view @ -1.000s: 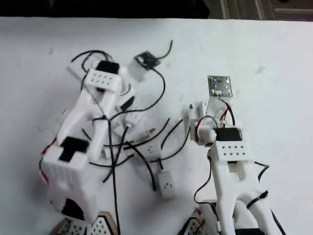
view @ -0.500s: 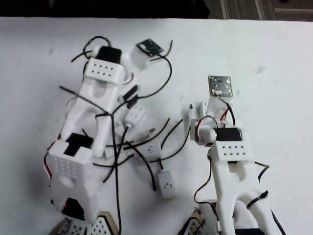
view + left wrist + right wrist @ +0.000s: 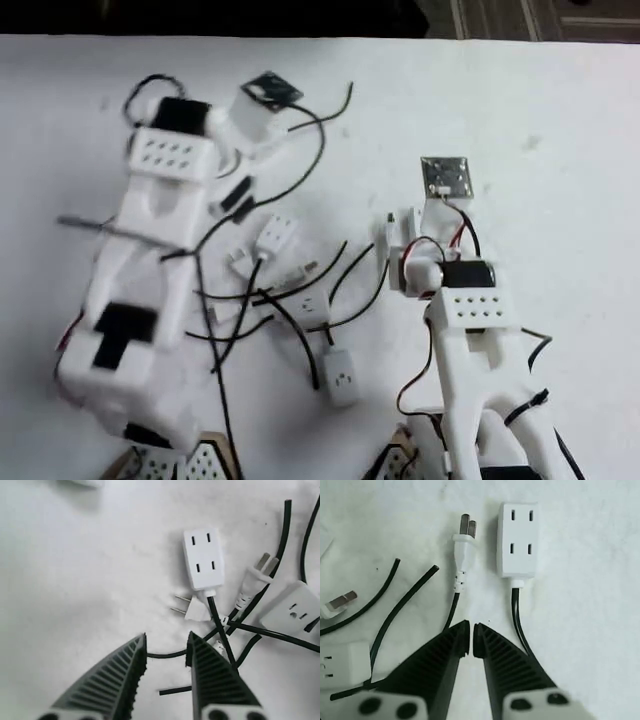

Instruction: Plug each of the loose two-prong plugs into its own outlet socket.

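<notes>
left gripper (image 3: 166, 639), fingers apart, is hovering near the two-prong plug (image 3: 193, 609) lying just beside the outlet block (image 3: 202, 560); best pinching the plug body squarely, prongs free. right gripper (image 3: 471, 628) is sitting closed, empty.

White table (image 3: 560, 110): plain matte surface. One small dark smudge (image 3: 530, 143) toward the far right, and a second mark (image 3: 105, 103) toward the far left. A dark strip (image 3: 250, 15) runs beyond the far edge. What appears to be tiled floor (image 3: 520, 18) lies past the far right corner.
</notes>
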You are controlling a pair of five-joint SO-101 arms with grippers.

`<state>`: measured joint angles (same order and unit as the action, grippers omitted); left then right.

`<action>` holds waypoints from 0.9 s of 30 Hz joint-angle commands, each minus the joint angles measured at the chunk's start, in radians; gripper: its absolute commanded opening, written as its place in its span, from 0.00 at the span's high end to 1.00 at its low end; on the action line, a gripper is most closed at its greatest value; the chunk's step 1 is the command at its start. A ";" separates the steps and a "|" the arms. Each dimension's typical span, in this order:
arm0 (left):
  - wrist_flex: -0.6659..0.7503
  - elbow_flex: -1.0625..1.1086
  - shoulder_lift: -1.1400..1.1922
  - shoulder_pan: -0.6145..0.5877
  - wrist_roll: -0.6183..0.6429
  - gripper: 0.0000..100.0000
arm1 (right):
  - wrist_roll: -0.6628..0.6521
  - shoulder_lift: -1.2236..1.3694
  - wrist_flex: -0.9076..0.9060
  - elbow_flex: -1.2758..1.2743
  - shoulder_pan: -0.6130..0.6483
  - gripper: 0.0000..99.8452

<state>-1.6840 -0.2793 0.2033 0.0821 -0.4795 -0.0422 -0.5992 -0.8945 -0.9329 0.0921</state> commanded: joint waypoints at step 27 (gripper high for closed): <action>0.709 1.458 -0.986 -0.414 -0.023 0.85 | -0.775 0.527 -0.386 0.677 0.490 0.88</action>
<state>-1.0426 1.1308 -0.7541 -0.3214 -0.4902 -0.7495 -0.0990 -1.2704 -0.3299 0.5600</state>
